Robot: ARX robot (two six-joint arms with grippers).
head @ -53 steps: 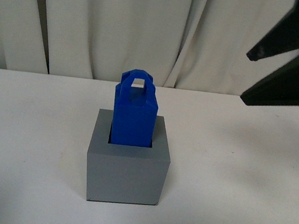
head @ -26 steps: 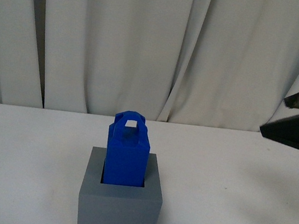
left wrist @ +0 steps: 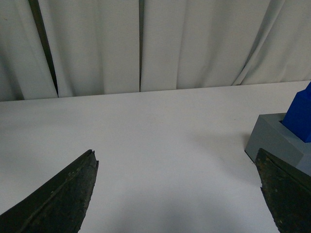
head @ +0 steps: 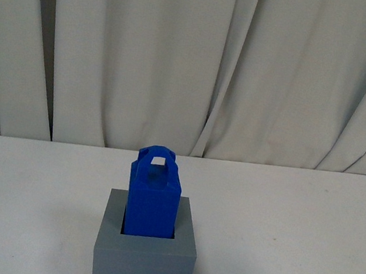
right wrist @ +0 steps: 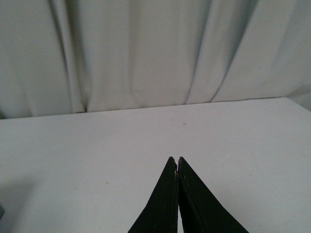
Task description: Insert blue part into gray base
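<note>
Seeing the blue part (head: 152, 201) upright in the gray base (head: 141, 272), left gripper (left wrist: 176, 154) spread wide, right gripper (right wrist: 176, 159) pinched together, both empty; judging insertion done, needing only a seating check.

So the cube (head: 141, 272) sits on the table (head: 296, 221) toward the near side, roughly midway between the left and right edges, maybe a touch left. The block (head: 153, 199) stands upright in the recess in the cube's top, handle up, upper part sticking out above the rim. A curtain (head: 182, 59) hangs behind the table's far edge, all the way across.
</note>
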